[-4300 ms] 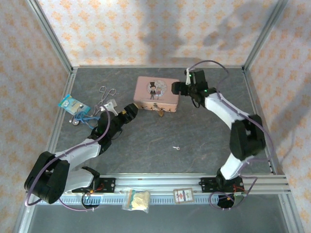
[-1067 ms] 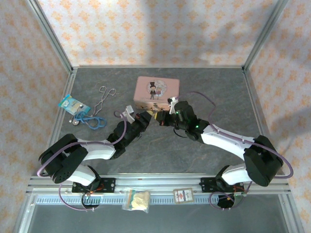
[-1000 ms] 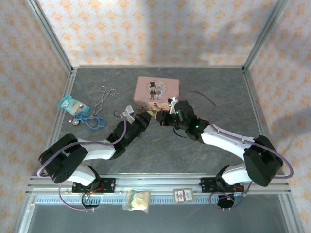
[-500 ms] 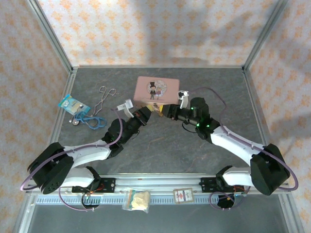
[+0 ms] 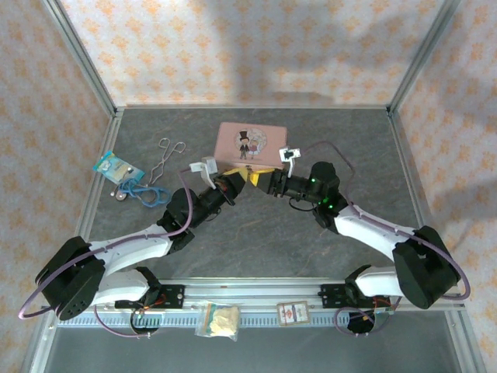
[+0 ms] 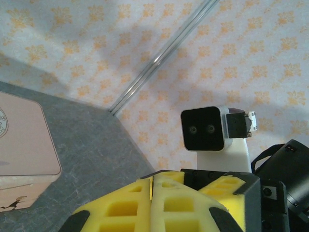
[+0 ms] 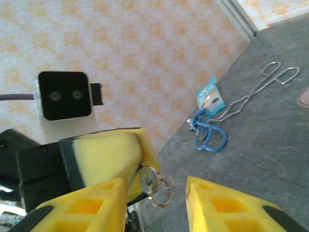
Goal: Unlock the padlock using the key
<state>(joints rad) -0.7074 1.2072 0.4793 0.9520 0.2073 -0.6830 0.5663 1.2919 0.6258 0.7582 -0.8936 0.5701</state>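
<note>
Right wrist view: we see the yellow pads of the left hand (image 7: 137,159) pinched together on a tiny metal piece. It has a roundish brassy head with a thin wire loop hanging off it. We take it for the key (image 7: 149,180), though it is too small to be sure.
Left hand: closed, gripping the key.
Right hand (image 5: 262,181): open; its two fingers stand apart near the key and grip nothing that we can make out.
Where the key is: held up off the bench (image 5: 349,155) as far as we can judge, between the two hands, just on the near side of the pink tin (image 5: 250,145).
How it will handle: we judge it light, hard and smooth, so it could twist or slip in the soft foam pads if pushed from the side.
Where to hold: on the flat faces of the head, leaving the loop and the blade free.
The key: thin and stiff, we expect; best pinched flat across its head so the blade lines up with the keyhole.
Risk: a slight misalignment would turn the key in the grip instead of letting it enter.
</note>
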